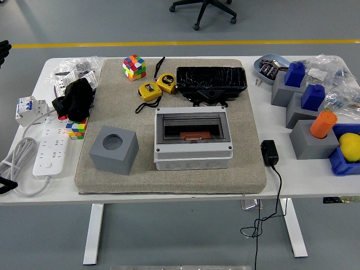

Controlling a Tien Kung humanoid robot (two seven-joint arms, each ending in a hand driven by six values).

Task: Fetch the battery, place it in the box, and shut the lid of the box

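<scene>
The black battery (211,84) lies flat at the back of the beige mat (247,163). In front of it stands the grey box (193,140); its smoky clear lid (193,127) is down, and an orange-brown part shows through it. Only black slivers of my left arm show at the picture's left edge, one near the table's back corner (3,49) and one by the white cable (5,184). Both are far from the battery and the box. My right arm is out of the picture.
A grey cube with a round hole (114,149) sits left of the box. Two yellow tape measures (157,87) and a colour cube (134,67) lie behind. A power strip (49,146) is on the left, a black adapter (269,153) and grey blocks (312,138) on the right.
</scene>
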